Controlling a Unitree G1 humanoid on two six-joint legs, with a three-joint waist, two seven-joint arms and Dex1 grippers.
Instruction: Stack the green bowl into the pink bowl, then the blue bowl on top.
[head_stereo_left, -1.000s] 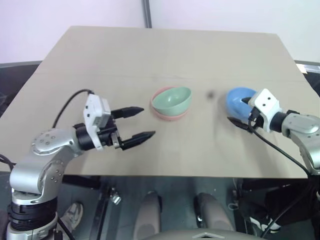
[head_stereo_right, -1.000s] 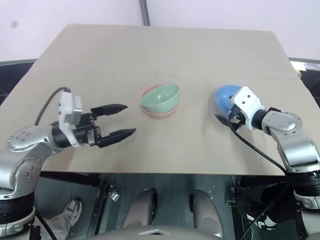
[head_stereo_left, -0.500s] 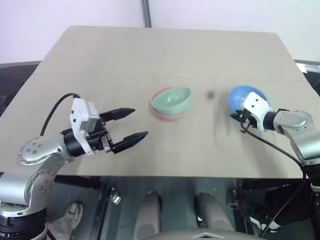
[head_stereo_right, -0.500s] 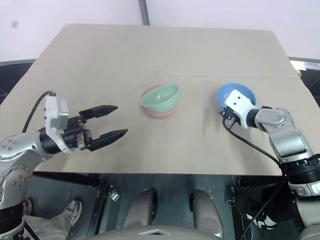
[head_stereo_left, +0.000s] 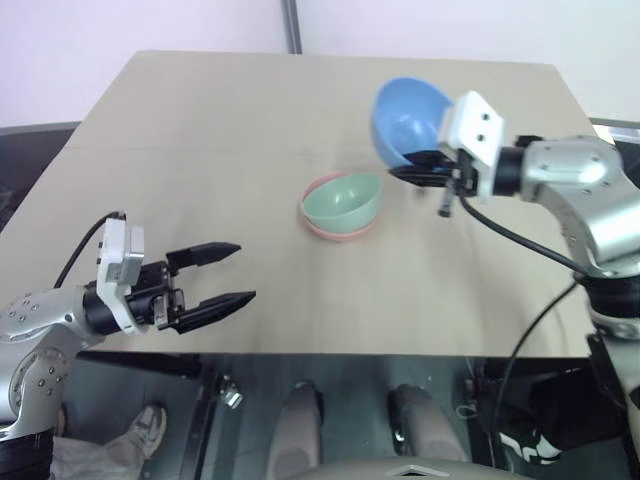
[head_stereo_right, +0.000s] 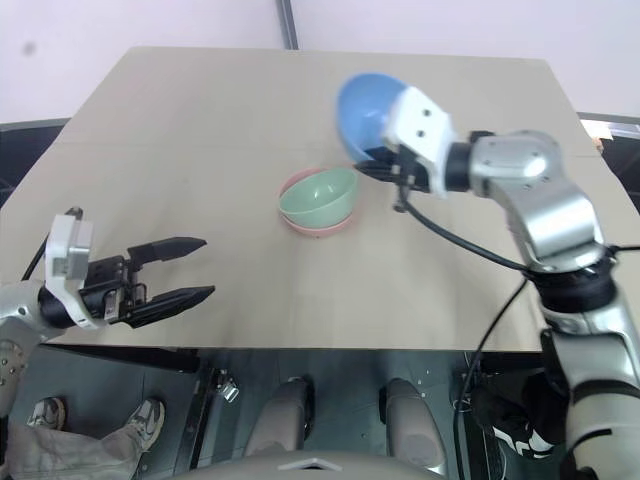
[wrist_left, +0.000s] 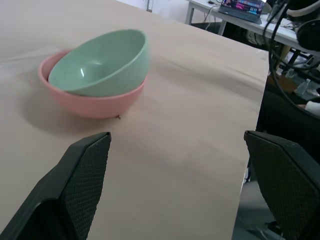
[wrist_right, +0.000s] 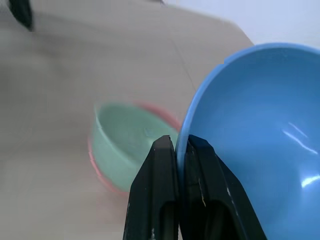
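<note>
The right pincer (head_stereo_left: 415, 170) is clamped on the rim of the blue bowl (head_stereo_left: 408, 118), one finger inside the wall and one outside, and holds it in the air above the worktop (head_stereo_left: 250, 110), tipped on edge with its opening turned toward the robot's right. Below and just left of it, the green bowl (head_stereo_left: 343, 199) sits inside the pink bowl (head_stereo_left: 322, 226) near the middle of the worktop; it is not seated level but leans, one side of its rim riding higher than the pink rim. The left pincer (head_stereo_left: 228, 274) hangs spread wide and empty over the near left edge of the worktop, well apart from the bowls.

Risks from this position, as a judgement:
- The grip is a thin pinch on a smooth rim. A quick swing or wrist turn could let the blue bowl pivot or slip between the fingers and drop.
- The blue bowl must be turned opening-up before release. Let go while tilted, it would likely land on edge and roll off.
- Because the green bowl leans, the blue bowl may settle crooked or slide off.
- Pressing down off-centre could tip or push the light two-bowl stack across the worktop, and the lower finger could catch the green rim.
</note>
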